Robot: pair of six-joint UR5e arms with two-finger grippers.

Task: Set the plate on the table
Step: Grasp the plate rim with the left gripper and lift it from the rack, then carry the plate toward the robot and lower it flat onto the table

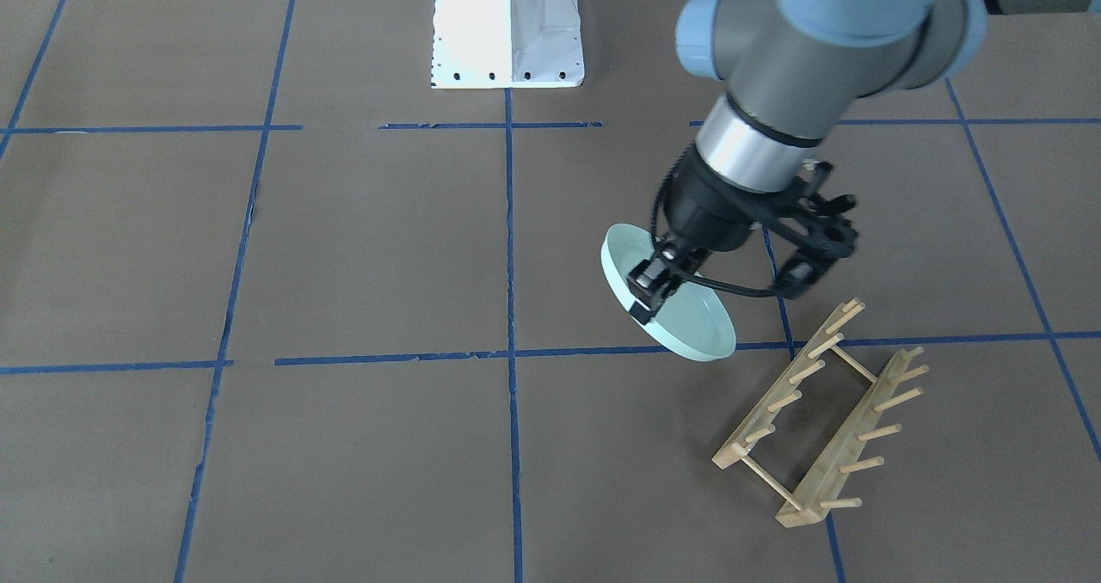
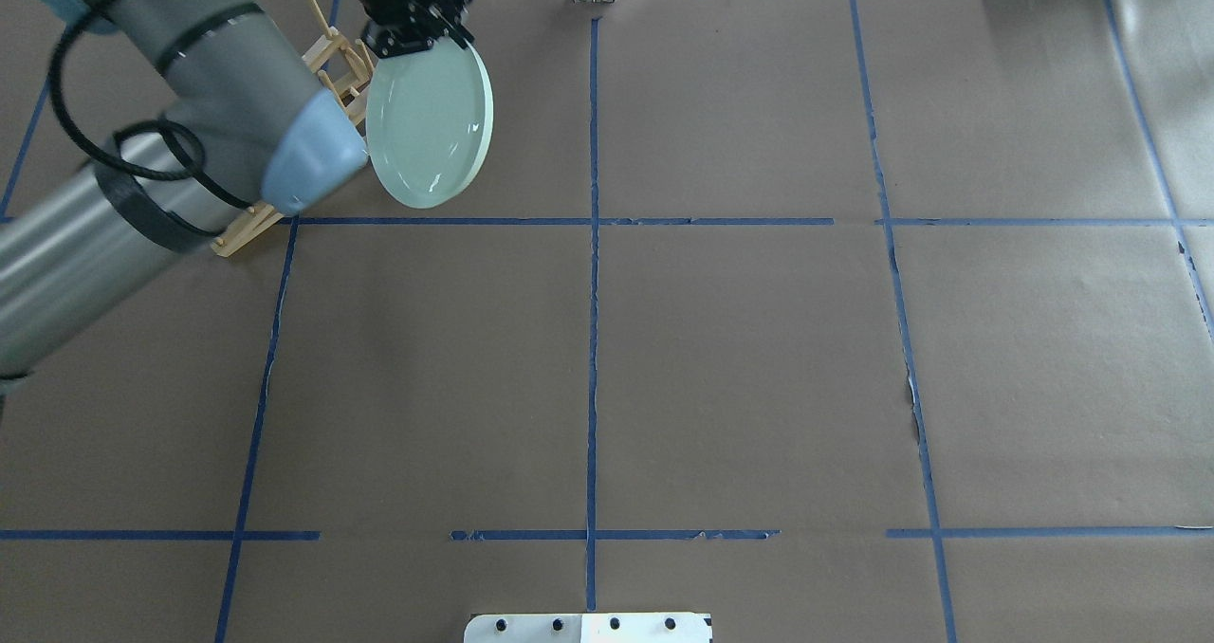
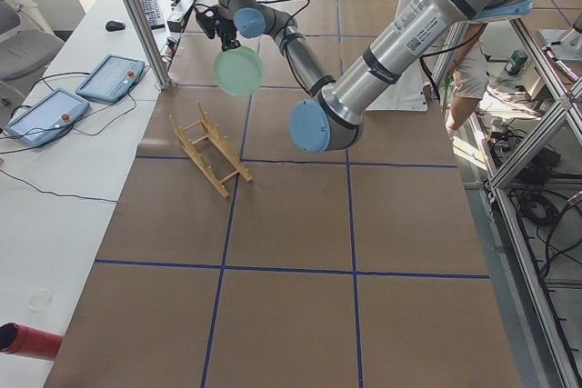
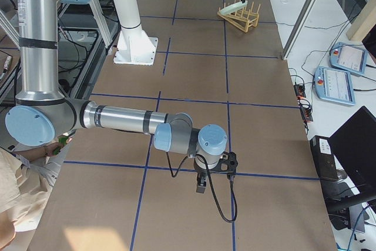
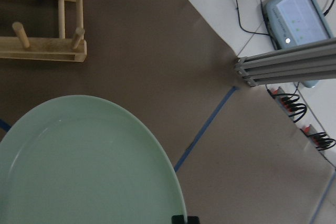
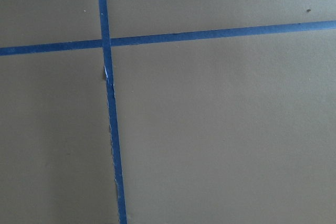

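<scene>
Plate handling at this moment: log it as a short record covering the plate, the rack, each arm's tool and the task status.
plate: pale green, tilted, held by its rim, not lying flat on the table
left tool: shut on the plate's rim
right tool: low over bare table, far from the plate; cannot tell whether it is open or shut
rack: wooden, with pegs, on the table beside the plate
status: plate not yet set down
</scene>
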